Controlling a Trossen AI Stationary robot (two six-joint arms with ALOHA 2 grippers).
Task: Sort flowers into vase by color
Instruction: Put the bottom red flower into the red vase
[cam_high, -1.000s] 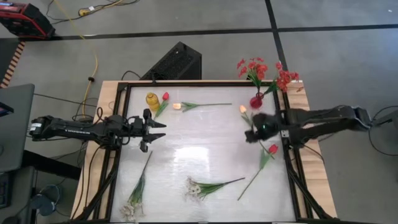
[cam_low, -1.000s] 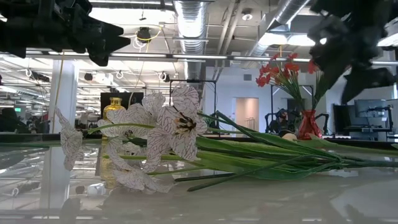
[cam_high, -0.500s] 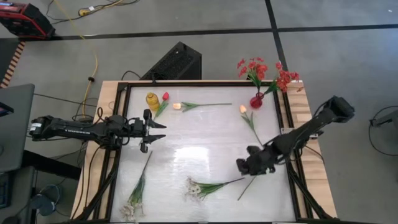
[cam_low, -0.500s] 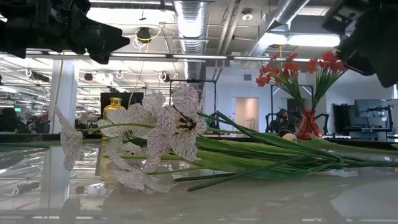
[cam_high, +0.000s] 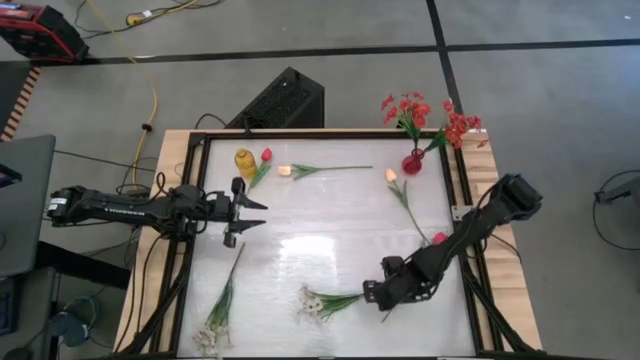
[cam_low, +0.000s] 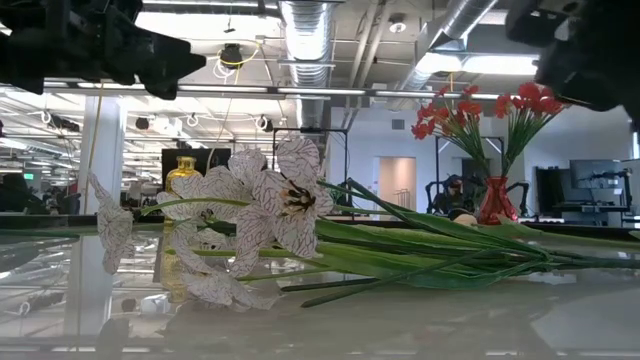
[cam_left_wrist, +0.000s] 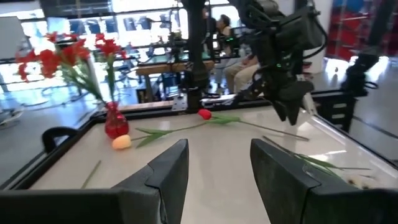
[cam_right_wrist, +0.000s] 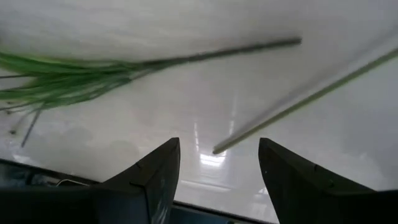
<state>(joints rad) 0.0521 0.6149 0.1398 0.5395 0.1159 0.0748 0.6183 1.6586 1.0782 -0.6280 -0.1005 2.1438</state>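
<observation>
High view: glossy white table (cam_high: 330, 215); left gripper (cam_high: 250, 210) parted, empty, at left edge; two white blossom sprays (cam_high: 212, 335) along the front; right gripper (cam_high: 372, 296) spread wide, empty, over thin green stems; red glass vase (cam_high: 411, 162), back right.

The high camera is looking straight down from well above, taking in the whole table (cam_high: 330, 215) and the floor around it. The low camera is sitting at tabletop height, facing level across into the room, very near a white flower (cam_low: 270, 205). The left wrist camera is looking across the table toward the red vase (cam_left_wrist: 115, 122), which the high and low views share. The right wrist camera is pointing down, close over two green stems (cam_right_wrist: 186, 59).
</observation>
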